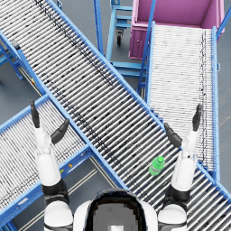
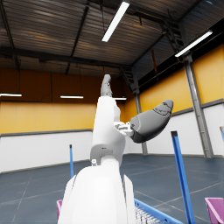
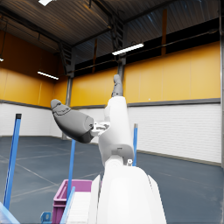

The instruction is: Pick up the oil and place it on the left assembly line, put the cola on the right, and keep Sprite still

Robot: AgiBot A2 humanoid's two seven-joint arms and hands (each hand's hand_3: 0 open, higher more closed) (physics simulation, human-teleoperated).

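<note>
Green Sprite bottle (image 1: 157,165) on the roller conveyor (image 1: 90,90), near your right hand (image 1: 187,133), untouched, that hand spread wide and empty, your left hand (image 1: 45,131) equally wide, well apart.

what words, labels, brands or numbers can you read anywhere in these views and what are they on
No text can be read in any view.
Green bottle on the roller conveyor: too small and blurred to tell any label or brand.
Purple bin: no markings show.
Hall walls in the wrist views: plain yellow and white, no signs or numbers.
</note>
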